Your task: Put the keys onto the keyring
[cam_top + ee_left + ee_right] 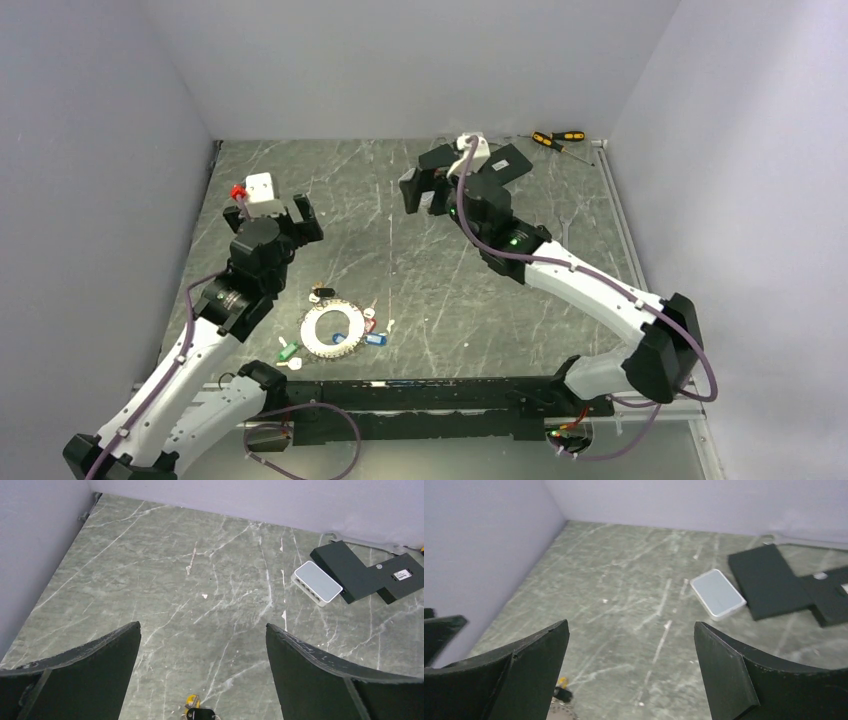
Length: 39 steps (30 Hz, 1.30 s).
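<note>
top view: the keyring (333, 330) lies flat near the table's (450, 290) near edge, left of centre. the keys (376, 339) sit loose around it, and none looks threaded. the left gripper (270, 218) and right gripper (425, 185) hover with jaws spread, empty.
left wrist: one key at the bottom edge, untouched.
right wrist: nothing grasped, so the whole job seems left.

left end effector (202, 628) aloft, jaws wide apart, right end effector (631, 626) aloft further forward, jaws wide apart

the table (165, 570) top is smooth, marble-patterned grey-green with a faint sheen. the keyring (308, 332) is matt and whitish; the keys (376, 339) carry coloured plastic tags. both the left gripper (202, 626) and right gripper (631, 623) have matt black plastic fingers (95, 680), scuffed pale at the edges.
</note>
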Tool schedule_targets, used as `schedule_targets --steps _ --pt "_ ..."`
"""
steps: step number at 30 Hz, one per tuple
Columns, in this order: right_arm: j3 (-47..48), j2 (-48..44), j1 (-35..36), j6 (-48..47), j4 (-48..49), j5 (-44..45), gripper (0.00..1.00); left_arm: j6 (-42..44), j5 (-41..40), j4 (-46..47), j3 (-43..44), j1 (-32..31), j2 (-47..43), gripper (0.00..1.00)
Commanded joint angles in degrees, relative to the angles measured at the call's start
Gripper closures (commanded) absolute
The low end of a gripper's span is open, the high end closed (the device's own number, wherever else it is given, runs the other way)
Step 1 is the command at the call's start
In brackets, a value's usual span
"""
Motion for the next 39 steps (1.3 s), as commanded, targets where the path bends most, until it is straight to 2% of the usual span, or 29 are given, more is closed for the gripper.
schedule_targets --steps 1,6,9,15,18,23,28,34,39 --pt "-4.5 -3.1 -0.3 -2.1 -4.1 7.1 0.0 -0.3 -2.2 4.2 -1.7 0.0 -1.7 0.01" --pt "-3.5 -5.2 -0.2 0.5 -12.4 5.9 0.0 -1.1 -3.0 1.6 0.1 0.1 -0.8 0.01" --pt "-4.6 -6.6 -0.2 0.1 -12.1 2.5 0.0 2.4 1.1 2.8 -0.5 0.0 -2.7 0.01" --pt "-7.6 -8.0 0.3 1.3 -8.8 -4.9 0.0 7.8 11.6 6.3 -4.2 0.1 -12.5 0.01" --pt "-4.8 -4.8 1.6 3.0 -12.6 -6.4 0.0 10.4 13.8 6.4 -5.3 0.2 -15.2 0.01" --pt "0.5 4.1 5.7 3.9 -17.9 -5.7 0.0 10.2 7.6 3.0 -2.9 0.2 -14.4 0.01" --pt "4.4 11.3 9.5 4.2 -20.2 -9.4 0.0 10.2 5.5 2.0 -2.4 0.3 -14.9 0.01" --pt "7.5 18.5 14.7 3.3 -21.5 -8.0 0.07 10.0 4.9 1.4 -2.0 0.3 -15.7 0.03" --pt "11.4 24.7 16.1 2.4 -22.9 -9.2 0.16 9.9 4.8 1.3 -2.0 0.3 -15.8 0.03"
